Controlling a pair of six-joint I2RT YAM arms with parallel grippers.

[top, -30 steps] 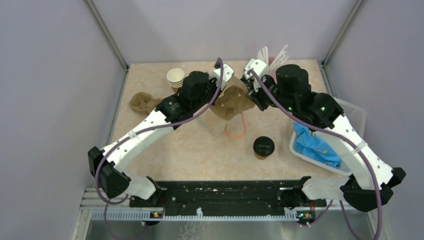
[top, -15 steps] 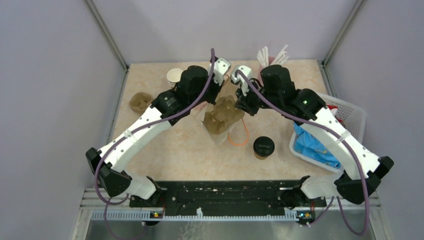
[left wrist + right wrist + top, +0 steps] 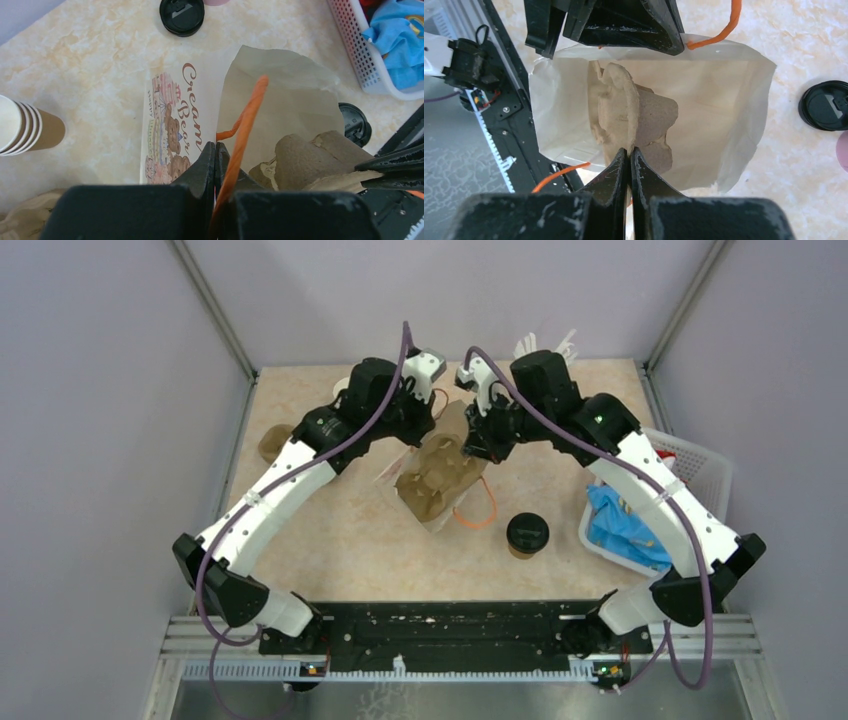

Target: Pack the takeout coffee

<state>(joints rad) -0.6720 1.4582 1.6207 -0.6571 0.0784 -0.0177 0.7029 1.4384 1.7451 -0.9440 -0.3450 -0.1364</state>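
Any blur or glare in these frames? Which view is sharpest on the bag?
Top external: even light, soft shadows, no glare, black-lidded brown paper cup sharp. Left wrist: printed white paper bag crisp, own jaws in the foreground blurred. Right wrist: brown pulp cup carrier in the bag readable, jaws soft.

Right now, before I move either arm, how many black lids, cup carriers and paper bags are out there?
Black lids: 2, one on the takeout coffee and one loose lid
Cup carriers: 2, the bagged carrier and the spare carrier
Paper bags: 1, the paper bag
Total: 5
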